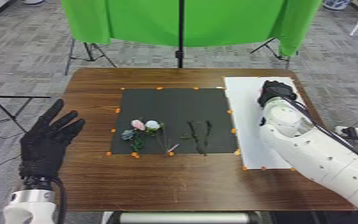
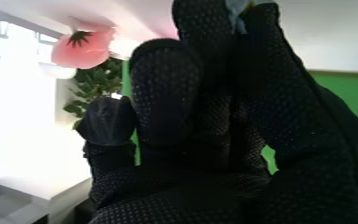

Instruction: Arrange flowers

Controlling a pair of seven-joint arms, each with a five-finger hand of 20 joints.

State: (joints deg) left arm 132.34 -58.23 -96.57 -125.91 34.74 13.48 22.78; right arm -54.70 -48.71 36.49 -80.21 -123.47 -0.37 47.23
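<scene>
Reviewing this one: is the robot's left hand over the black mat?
No, the left hand is beside the black mat, near the table's left edge.

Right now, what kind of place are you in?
It looks like a robot lab or studio, I think: there's a big green cloth, a black stand and a patterned grey floor.

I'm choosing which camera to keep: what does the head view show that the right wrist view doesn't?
Head view: the left robot hand, the dark mat, the blue flower and thin dark stems.
Right wrist view: dark sepals beneath a pink bloom, close up.
Both: the right robot hand, green cloth and pink petals.
</scene>
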